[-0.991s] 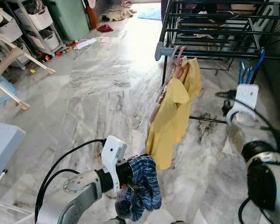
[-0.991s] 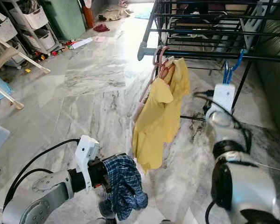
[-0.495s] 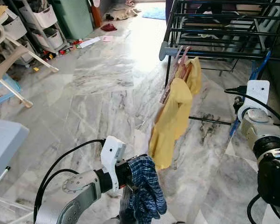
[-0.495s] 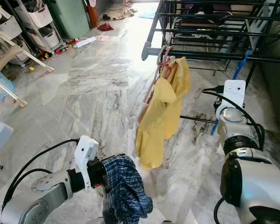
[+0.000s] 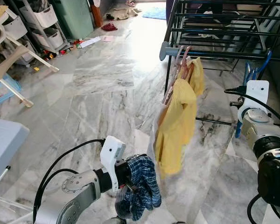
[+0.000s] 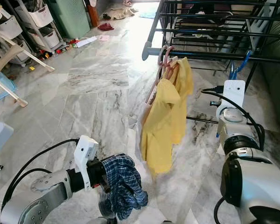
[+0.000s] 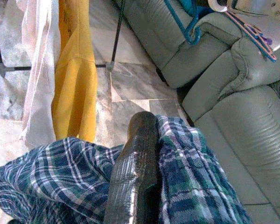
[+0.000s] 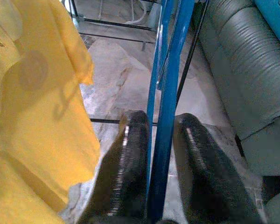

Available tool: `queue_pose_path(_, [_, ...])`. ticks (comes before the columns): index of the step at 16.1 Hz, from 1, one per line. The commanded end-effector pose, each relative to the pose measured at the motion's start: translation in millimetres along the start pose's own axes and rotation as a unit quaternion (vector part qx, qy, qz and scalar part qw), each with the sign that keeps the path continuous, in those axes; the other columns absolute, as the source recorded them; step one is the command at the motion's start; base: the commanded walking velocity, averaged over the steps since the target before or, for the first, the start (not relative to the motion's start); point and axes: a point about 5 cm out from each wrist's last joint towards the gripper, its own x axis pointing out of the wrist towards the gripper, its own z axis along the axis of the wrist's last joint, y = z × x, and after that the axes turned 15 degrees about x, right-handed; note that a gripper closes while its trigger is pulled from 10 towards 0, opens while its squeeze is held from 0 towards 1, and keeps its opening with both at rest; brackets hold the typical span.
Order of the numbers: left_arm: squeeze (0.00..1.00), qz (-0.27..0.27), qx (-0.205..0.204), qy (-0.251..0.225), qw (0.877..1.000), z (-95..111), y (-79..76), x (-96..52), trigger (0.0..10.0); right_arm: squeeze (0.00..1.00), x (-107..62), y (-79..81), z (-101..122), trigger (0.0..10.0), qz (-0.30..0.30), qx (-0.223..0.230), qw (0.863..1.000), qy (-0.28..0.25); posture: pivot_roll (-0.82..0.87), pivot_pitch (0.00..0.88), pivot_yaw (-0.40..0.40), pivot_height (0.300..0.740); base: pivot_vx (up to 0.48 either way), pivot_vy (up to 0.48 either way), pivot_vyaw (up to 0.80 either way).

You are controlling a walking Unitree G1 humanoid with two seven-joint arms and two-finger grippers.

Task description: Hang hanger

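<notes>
My right gripper (image 8: pixel 161 125) is shut on a blue hanger (image 8: pixel 170 70), whose bar runs up between the two black fingers (image 8: pixel 128 158). In the eye views the blue hanger (image 5: pixel 263 60) rises above my right wrist, beside the black drying rack (image 5: pixel 214 32). Yellow shirts (image 5: pixel 177 126) hang on pink hangers (image 5: pixel 182 58) from the rack's near rail. Low at the front, my left gripper (image 5: pixel 126 179) is shut on a blue plaid garment (image 5: pixel 140 186), which drapes over its fingers (image 7: pixel 135 172).
A grey sofa (image 7: pixel 233 102) stands behind the rack on the right. At the far left are shelves with baskets (image 5: pixel 37 23) and wooden chair legs (image 5: pixel 14 60). Clothes and toys litter the far marble floor (image 5: pixel 91 42). A pale blue surface (image 5: pixel 2 140) juts in at the left.
The yellow shirts have swung on the rail and now hang further right and lower. The plaid garment sways slightly under my left gripper. Early on the camera shifted; my right arm has hardly moved since.
</notes>
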Motion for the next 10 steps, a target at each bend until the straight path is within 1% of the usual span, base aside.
queue_pose_path(1, [0.0,0.0,0.005,0.003,1.0,1.4,0.9,-2.1,10.0,0.0,0.2,0.0,-0.9,0.0,-0.001,0.006,1.0,0.01,0.02,0.166,0.11,0.74,0.0,0.0,0.0])
queue_pose_path(10, [0.0,0.001,0.009,0.0,1.0,2.1,1.4,1.8,10.0,0.0,0.4,-1.0,0.9,0.0,0.002,0.003,1.0,0.007,0.01,0.148,0.103,0.74,0.0,0.0,0.0])
